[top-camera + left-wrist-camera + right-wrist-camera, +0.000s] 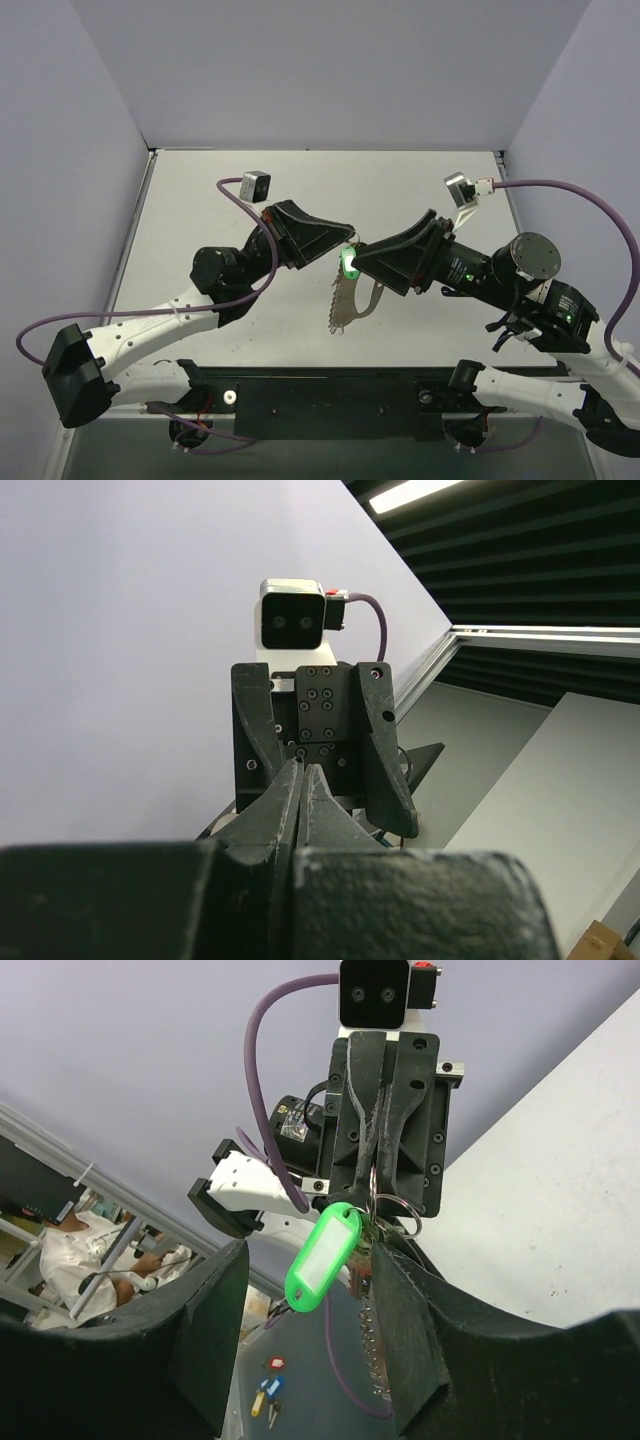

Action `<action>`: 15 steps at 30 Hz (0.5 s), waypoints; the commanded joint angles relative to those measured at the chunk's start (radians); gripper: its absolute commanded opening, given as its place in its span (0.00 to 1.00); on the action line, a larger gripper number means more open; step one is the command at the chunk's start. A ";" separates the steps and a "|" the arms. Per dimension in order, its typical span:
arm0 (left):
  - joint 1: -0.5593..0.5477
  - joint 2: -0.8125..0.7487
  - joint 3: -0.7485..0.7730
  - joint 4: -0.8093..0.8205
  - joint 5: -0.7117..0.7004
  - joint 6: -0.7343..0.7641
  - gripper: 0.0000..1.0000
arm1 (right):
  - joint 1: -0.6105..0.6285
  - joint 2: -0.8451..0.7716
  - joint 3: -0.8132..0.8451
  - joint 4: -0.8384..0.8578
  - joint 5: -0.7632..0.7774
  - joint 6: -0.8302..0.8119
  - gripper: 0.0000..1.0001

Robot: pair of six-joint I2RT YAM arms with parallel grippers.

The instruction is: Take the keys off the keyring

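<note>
Both grippers meet in mid-air above the table (200,200). In the right wrist view my left gripper (375,1175) is shut on the thin wire keyring (398,1212). From the ring hang a green plastic tag (325,1257) and a flat metal piece with a toothed edge. A small dark bunch (366,1248) sits beside the tag; I cannot make out single keys. My right gripper (310,1260) is open, its fingers (410,1330) wide on either side of the tag. The top view shows the tag (348,262) and the toothed metal piece below the left gripper (345,242). The left wrist view shows the left gripper (303,768) shut.
Pale purple-grey side walls enclose the table (120,250). Purple camera cables (560,185) loop from both wrists. In the right wrist view, small keys with red, blue and yellow tags (265,1400) lie on a dark surface far below.
</note>
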 commanded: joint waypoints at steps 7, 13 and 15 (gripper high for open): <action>-0.057 0.009 0.079 0.115 -0.014 0.021 0.00 | 0.006 0.006 -0.044 0.130 0.028 0.029 0.48; -0.083 -0.004 0.069 0.134 -0.046 0.071 0.00 | 0.004 -0.037 -0.147 0.239 0.063 0.097 0.48; -0.094 -0.010 0.058 0.149 -0.063 0.088 0.00 | 0.004 -0.046 -0.174 0.274 0.075 0.114 0.48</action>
